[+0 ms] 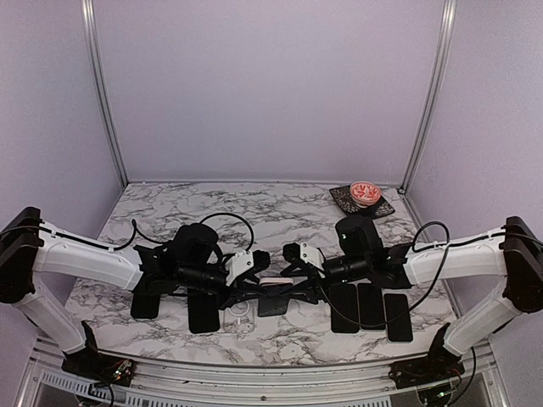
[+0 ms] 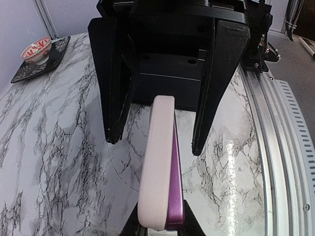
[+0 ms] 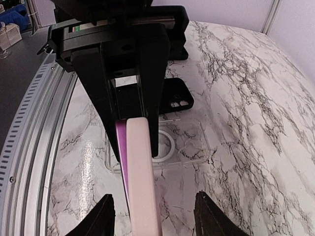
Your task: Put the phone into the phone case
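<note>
Black left gripper [image 2: 160, 225] nearly closed, pinching pink case [image 2: 156, 162] and purple phone [image 2: 174, 196] together, edge-up above marble table [image 1: 280, 212]. You hold the pair in air, probably so other arm can reach free end. Phone lies flush along case; whether fully seated, cannot tell. Right gripper [image 3: 158, 216] about half open, fingers straddling far end of pair, gripping nothing, likely placed to squeeze phone home. Clear case [image 3: 182, 147] flat on table beneath, probably spare. Bowl [image 1: 366, 193] back right, out of your way.
</note>
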Available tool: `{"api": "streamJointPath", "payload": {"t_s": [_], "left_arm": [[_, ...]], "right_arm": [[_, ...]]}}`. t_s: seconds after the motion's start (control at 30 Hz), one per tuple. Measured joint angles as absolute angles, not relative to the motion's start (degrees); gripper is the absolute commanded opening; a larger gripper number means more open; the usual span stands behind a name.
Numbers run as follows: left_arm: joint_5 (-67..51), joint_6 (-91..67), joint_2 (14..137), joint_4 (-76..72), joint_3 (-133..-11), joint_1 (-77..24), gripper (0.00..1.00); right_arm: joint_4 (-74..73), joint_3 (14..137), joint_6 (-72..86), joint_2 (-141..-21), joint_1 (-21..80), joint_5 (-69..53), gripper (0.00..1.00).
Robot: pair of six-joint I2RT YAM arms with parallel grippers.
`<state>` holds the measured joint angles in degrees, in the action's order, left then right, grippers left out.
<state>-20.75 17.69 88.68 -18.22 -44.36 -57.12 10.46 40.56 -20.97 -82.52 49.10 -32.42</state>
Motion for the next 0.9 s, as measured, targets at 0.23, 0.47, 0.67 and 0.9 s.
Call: {"api": "streamJointPath", "payload": {"t_s": [0.23, 0.47, 0.67, 0.9], "left_arm": [[-20.29, 17.19, 88.68, -18.24, -44.36, -57.12, 0.0], [-20.32, 17.12, 88.25, -18.22, -44.36, -57.06, 0.49], [-18.72, 15.09, 82.26, -19.0, -43.59, -57.08, 0.76], [-18.65, 12.97, 75.09, -20.88, -43.0, -57.04, 0.52]], "right_arm": [[12.51, 39.7, -20.36, -83.94, 49.1, -32.21, 0.08], [12.86, 39.18, -20.53, -83.35, 49.1, -34.09, 0.0], [13.78, 38.37, -15.46, -76.18, 46.59, -37.69, 0.0], [18.83, 40.34, -9.82, -69.21, 45.89, -44.77, 0.0]]}}
